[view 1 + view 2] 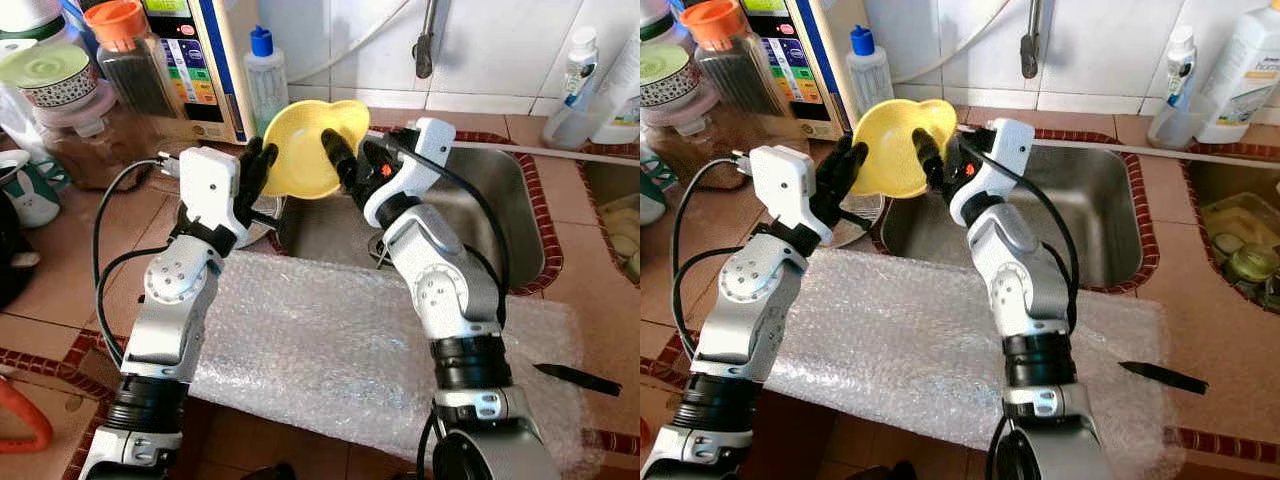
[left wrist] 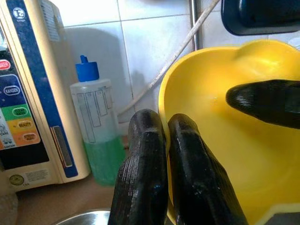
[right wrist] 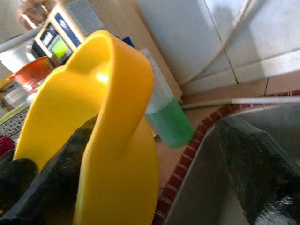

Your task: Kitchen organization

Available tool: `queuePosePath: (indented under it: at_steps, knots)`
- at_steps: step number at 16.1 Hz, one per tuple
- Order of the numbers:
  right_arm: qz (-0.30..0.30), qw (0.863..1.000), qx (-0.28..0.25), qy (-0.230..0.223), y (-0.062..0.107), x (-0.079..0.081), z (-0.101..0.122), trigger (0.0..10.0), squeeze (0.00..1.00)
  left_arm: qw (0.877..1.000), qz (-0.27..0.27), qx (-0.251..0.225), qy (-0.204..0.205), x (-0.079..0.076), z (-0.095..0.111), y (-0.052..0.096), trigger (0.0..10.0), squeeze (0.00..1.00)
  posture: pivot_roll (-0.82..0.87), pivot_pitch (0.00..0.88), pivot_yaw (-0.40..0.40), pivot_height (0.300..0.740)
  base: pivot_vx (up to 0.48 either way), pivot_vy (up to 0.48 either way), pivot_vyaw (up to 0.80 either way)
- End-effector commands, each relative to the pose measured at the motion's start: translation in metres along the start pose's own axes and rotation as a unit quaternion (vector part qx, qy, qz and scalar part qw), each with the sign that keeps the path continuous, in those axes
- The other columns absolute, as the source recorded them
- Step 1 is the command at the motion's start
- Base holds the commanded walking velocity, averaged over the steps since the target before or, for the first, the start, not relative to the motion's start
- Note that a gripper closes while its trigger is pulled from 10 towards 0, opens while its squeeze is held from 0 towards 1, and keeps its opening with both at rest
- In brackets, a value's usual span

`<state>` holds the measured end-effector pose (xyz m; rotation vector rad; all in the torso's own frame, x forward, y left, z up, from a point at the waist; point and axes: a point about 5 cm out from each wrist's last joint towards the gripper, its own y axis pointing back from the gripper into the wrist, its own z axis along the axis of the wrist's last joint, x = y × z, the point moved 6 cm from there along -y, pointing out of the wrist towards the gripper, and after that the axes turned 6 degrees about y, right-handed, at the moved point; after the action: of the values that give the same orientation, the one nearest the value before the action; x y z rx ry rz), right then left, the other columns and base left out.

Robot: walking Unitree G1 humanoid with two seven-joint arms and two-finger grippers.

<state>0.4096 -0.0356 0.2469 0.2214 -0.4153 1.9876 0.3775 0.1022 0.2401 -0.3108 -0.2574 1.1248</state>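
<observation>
A yellow bowl (image 1: 300, 150) with a wavy rim is held upright on its edge above the left end of the steel sink (image 1: 500, 200). My left gripper (image 1: 262, 165) is at the bowl's left rim. In the left wrist view its two fingers (image 2: 145, 164) are pressed together, with the rim of the bowl (image 2: 225, 150) running between them. My right gripper (image 1: 338, 152) is open around the right rim, one finger inside the bowl (image 2: 262, 101) and one behind it. In the right wrist view the bowl (image 3: 117, 140) stands edge-on.
A bubble wrap sheet (image 1: 330, 340) covers the counter in front of the sink. A bottle of green liquid (image 1: 265, 80), a white appliance (image 1: 205, 60) and jars (image 1: 125, 55) stand at the back left. White bottles (image 1: 580, 80) stand at the back right. A black knife (image 1: 575, 378) lies right.
</observation>
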Motion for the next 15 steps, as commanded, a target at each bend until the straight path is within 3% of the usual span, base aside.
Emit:
queuePosePath:
  at_steps: [1,2,3,10,15]
  knots:
    - [0.002,1.0,0.011,-0.013,-0.005,0.009,-0.003,0.0,0.0,1.0,-0.004,-0.019,-0.009,-0.001,0.009,0.001,0.0,0.0,-0.15,0.14,0.111,0.74,0.0,0.0,0.0]
    - [-0.003,1.0,0.022,-0.015,-0.008,0.01,-0.005,0.8,0.0,1.0,0.001,-0.019,-0.019,0.0,0.009,0.001,0.0,0.0,-0.16,0.14,0.111,0.74,0.0,0.0,0.0]
    - [-0.001,0.999,0.034,-0.021,-0.009,0.014,-0.009,0.0,0.0,1.0,0.006,-0.017,-0.025,0.001,0.008,0.001,0.0,0.0,-0.16,0.14,0.111,0.74,0.0,0.0,0.0]
    - [0.021,0.996,0.082,-0.042,-0.01,0.035,-0.024,0.0,0.0,0.999,0.012,-0.013,-0.03,-0.002,0.005,-0.002,0.0,0.0,-0.16,0.136,0.11,0.74,0.0,0.0,0.0]
    - [-0.001,0.994,0.091,-0.059,-0.009,0.027,-0.028,0.0,0.0,1.0,-0.008,-0.01,-0.023,-0.01,0.002,-0.002,0.0,0.0,-0.16,0.132,0.11,0.74,0.0,0.0,0.0]
